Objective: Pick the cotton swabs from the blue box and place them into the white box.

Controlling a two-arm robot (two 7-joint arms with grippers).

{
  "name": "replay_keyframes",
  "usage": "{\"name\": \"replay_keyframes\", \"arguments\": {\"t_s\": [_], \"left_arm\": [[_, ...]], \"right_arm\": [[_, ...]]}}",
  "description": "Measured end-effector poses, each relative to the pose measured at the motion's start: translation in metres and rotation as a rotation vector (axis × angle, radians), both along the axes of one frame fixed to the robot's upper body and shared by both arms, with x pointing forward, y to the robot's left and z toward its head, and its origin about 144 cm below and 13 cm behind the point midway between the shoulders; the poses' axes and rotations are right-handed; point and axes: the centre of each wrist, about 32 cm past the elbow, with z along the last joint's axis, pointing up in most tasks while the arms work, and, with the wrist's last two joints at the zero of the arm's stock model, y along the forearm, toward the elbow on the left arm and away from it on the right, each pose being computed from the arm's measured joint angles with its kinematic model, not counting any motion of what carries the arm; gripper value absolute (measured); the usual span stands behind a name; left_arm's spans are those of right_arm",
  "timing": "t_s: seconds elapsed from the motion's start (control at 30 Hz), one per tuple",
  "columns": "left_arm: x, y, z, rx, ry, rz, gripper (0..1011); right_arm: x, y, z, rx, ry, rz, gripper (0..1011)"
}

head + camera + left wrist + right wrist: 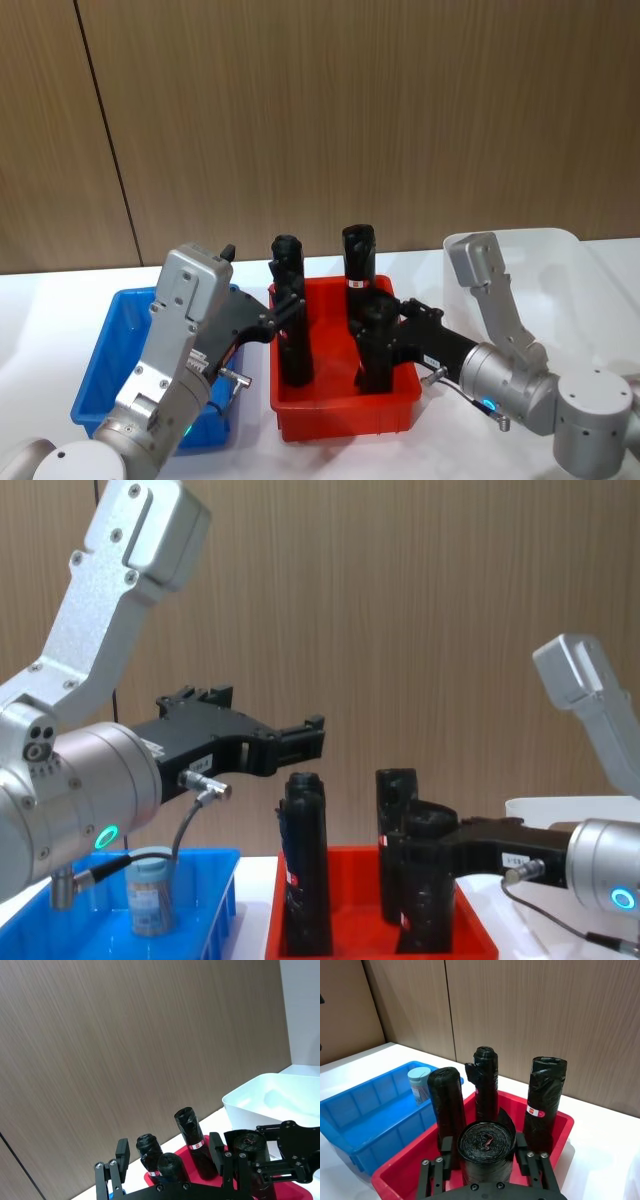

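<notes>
One cotton swab jar (419,1085) with a grey-blue lid stands upright in the blue box (365,1110), near its wall next to the red tray. In the chest view the jar (150,900) stands low in the blue box (215,875), below my left arm. My left gripper (300,738) hangs open and empty, well above the jar, pointing toward the red tray. From the head view the left gripper (285,305) reaches over the tray's left edge. My right gripper (486,1152) is closing on a black roll (486,1142) in the red tray. The white box (560,260) stands at the far right.
A red tray (340,415) sits between the blue box (110,350) and the white box, holding several tall black rolls (357,255) with red labels. A brown wood-panel wall runs behind the white table.
</notes>
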Motion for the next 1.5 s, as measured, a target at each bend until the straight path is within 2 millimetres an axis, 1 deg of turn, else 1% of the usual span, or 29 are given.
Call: {"name": "replay_keyframes", "arguments": {"t_s": [0.07,0.13,0.2,0.23,0.27,0.4,0.6,0.87,1.3,1.5], "left_arm": [[0.000,0.000,0.000,0.000,0.000,0.000,1004],[0.000,0.000,0.000,0.000,0.000,0.000,1004],[0.000,0.000,0.000,0.000,0.000,0.000,1004],[0.000,0.000,0.000,0.000,0.000,0.000,1004],[0.000,0.000,0.000,0.000,0.000,0.000,1004],[0.000,0.000,0.000,0.000,0.000,0.000,1004],[0.000,0.000,0.000,0.000,0.000,0.000,1004],[0.000,0.000,0.000,0.000,0.000,0.000,1004],[0.000,0.000,0.000,0.000,0.000,0.000,1004],[0.000,0.000,0.000,0.000,0.000,0.000,1004]], "right_arm": [[0.000,0.001,0.000,-0.001,0.001,0.000,708],[0.001,0.001,0.000,-0.004,0.000,0.000,630],[0.001,0.001,0.000,-0.006,-0.001,0.000,589],[0.001,0.001,0.000,-0.006,-0.001,0.000,538],[0.001,0.001,0.000,-0.006,-0.001,-0.001,531],[0.000,0.001,0.001,-0.007,-0.004,-0.002,512],[-0.002,0.001,0.005,-0.008,-0.012,-0.001,509],[-0.005,0.001,0.014,0.002,-0.039,0.000,508],[-0.007,-0.004,0.048,0.035,-0.138,-0.015,508],[-0.006,-0.013,0.065,0.046,-0.188,-0.053,508]]}}
